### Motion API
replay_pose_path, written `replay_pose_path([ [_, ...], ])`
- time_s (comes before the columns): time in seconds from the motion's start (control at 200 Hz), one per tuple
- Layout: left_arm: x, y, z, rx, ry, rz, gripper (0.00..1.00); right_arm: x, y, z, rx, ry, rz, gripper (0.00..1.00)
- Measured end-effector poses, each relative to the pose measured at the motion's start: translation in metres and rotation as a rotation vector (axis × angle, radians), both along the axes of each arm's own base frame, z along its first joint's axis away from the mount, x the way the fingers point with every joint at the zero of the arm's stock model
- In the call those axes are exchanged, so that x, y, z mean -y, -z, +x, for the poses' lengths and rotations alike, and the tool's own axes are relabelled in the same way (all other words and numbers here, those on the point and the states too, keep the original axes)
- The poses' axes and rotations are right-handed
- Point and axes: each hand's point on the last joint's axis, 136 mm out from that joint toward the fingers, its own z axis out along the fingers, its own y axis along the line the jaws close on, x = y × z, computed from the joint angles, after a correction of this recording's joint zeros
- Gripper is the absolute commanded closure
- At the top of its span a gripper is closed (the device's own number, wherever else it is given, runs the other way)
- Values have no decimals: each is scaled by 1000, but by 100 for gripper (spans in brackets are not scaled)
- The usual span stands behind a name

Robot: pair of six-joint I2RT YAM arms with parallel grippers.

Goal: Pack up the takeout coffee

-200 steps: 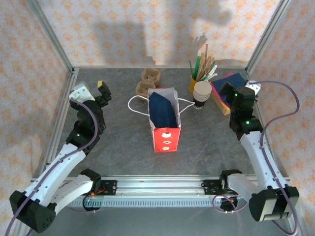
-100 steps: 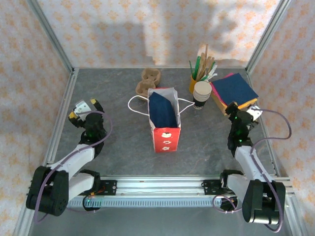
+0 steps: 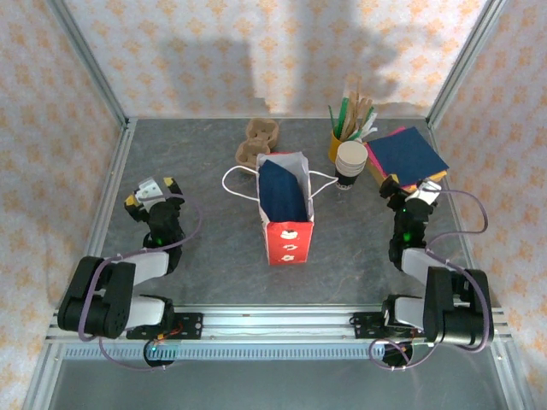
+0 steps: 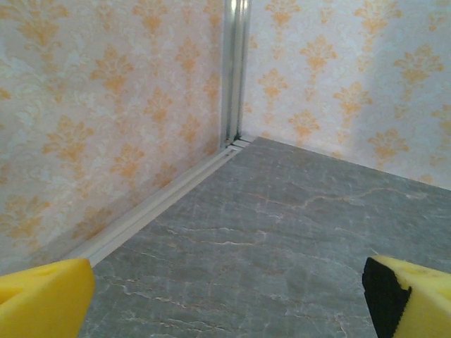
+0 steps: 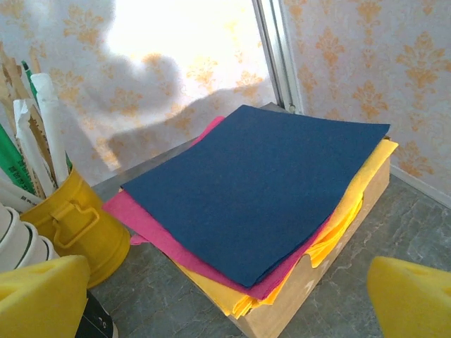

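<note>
Back wall and side walls: cream wallpaper with an orange damask print. Aluminium posts stand at both back corners. Tabletop is dark grey with a marbled stone look and faint pale veins. Metal rail runs along the near edge. Bright light patch on the back wall, with soft dark shadows around it.

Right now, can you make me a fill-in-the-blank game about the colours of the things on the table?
The paper bag standing between the two arms is ___ outside.
The pot holding the sticks is ___.
The top sheet of the napkin stack is dark ___.
Missing words: red, yellow, blue.
</note>
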Motion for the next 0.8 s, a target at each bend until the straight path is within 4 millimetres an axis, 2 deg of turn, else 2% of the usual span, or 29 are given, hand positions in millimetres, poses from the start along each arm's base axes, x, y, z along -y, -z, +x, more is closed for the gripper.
replay_pose_path([
  [0.28,11,33,-2,-17,106,-14,1,-12,-11,4,76,-75,-22,0],
  [0.516,17,19,3,53,155,-19,1,-13,-12,0,76,-79,-30,0],
  [0.686,18,23,4,71,167,-20,0,-16,7,-9,44,-90,-38,0],
  [0.801,18,28,1,54,170,-21,0,-27,25,-11,4,-134,-49,0],
])
